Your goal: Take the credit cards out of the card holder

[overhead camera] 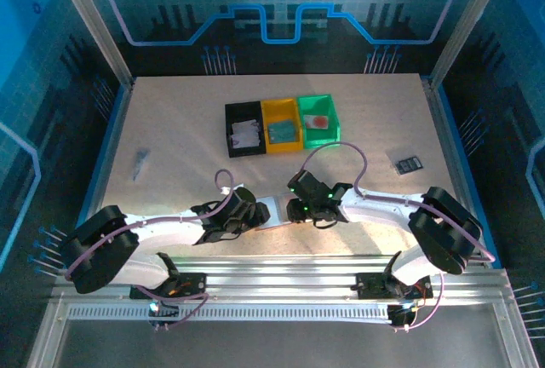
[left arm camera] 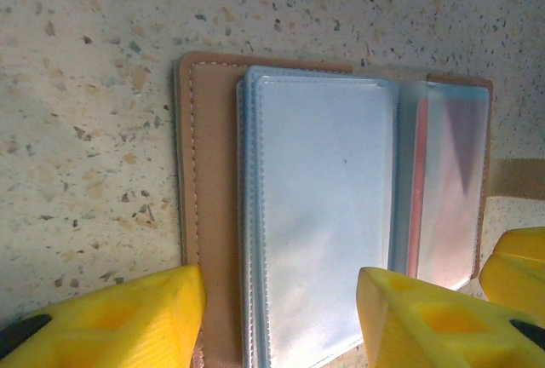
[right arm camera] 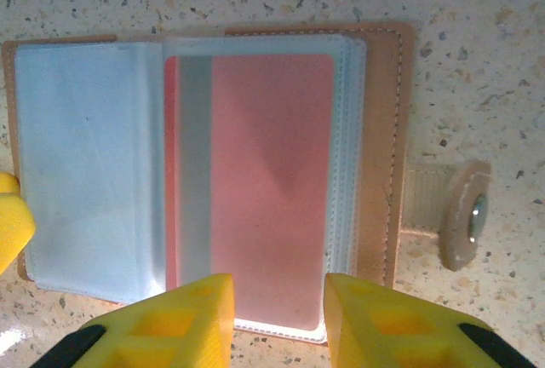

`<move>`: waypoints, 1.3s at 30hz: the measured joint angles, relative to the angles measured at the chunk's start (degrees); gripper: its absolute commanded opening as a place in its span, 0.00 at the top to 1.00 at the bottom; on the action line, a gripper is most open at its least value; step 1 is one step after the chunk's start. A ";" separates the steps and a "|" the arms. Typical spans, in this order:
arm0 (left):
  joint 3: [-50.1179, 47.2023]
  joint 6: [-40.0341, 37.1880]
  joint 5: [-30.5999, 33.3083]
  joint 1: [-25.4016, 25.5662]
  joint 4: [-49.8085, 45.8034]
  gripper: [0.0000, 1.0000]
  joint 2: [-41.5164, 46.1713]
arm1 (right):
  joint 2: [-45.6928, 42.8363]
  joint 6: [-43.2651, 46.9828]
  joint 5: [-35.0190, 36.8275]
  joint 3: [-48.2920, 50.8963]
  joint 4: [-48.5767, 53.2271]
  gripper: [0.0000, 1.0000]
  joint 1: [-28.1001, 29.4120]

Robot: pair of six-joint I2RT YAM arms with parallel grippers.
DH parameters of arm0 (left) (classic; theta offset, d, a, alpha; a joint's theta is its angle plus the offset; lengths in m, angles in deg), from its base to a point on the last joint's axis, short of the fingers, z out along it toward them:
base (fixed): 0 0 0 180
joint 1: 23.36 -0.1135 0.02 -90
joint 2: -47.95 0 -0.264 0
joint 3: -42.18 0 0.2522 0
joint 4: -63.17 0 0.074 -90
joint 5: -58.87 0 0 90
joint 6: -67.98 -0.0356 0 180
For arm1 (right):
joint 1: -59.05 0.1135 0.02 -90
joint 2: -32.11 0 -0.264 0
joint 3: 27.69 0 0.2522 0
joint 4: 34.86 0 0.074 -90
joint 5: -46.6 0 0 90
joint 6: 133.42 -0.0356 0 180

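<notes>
Card holder (right arm camera: 379, 129) lies open on the desk (right arm camera: 477, 36). Right gripper (right arm camera: 277, 291), partly open and empty, should pinch the red card (right arm camera: 272, 181) by its edge and pull straight. Left gripper (left arm camera: 281, 287), open and empty, should press the holder down.

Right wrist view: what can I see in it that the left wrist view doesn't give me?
Right wrist: the reddish card face-on with its grey stripe, plus the round snap button. Left wrist: the wide stitched leather border on the left. Both: the open card holder, its pale pockets, the speckled table and yellow fingers at the bottom.
</notes>
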 measured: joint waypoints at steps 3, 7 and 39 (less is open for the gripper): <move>0.00 0.00 0.00 0.00 0.00 0.48 -0.02 | 0.83 -0.02 -0.02 0.00 0.00 0.67 0.00; 0.00 0.00 0.00 0.00 0.02 0.48 -0.07 | 1.97 0.00 -0.17 0.00 -0.09 0.67 -0.15; 0.00 0.02 -0.42 -0.26 0.50 0.48 -0.70 | 1.18 -0.22 -2.89 1.99 -4.11 0.86 -0.74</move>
